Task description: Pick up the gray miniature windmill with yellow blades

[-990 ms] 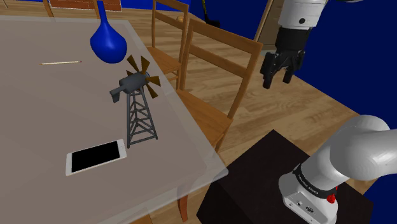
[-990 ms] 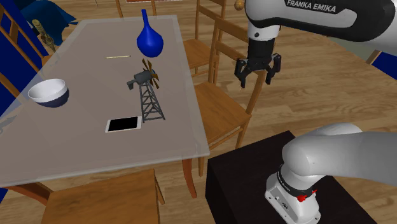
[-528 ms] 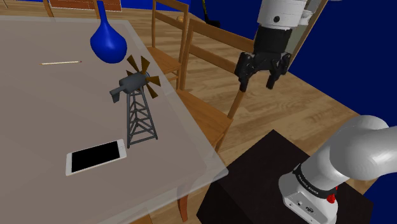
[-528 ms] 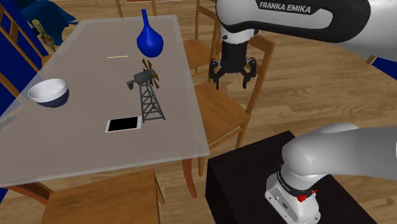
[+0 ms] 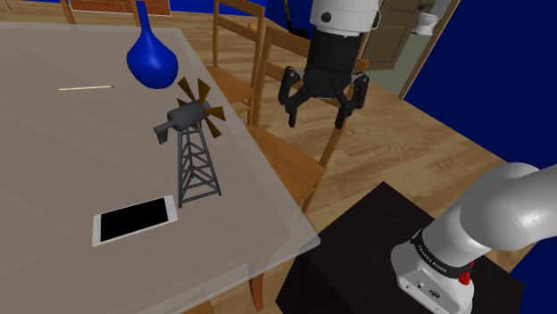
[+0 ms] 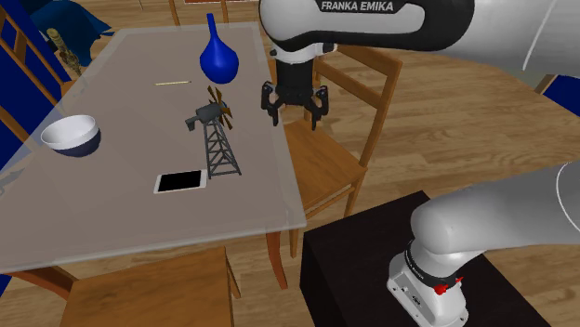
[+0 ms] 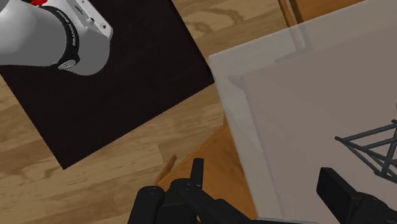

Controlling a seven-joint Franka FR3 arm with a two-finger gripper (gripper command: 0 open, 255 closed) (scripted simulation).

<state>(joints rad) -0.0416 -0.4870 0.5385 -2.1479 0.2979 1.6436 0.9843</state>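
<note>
Gray windmill (image 5: 189,143) stands upright by the right edge of the table (image 5: 71,161) in the shoulder view | gripper (image 5: 316,122) empty, spread wide open | has swung left, now over the chair (image 5: 290,169), near the windmill | approach well along, grasp pending

wrist view's edge cuts off the windmill (image 7: 380,151) beyond some lattice.

The arm (image 5: 500,214) rises from the shoulder view's lower right to its upper middle; the gripper (image 5: 317,111) points down, seemingly vertical, fingers (image 5: 290,103) spread apart.
</note>
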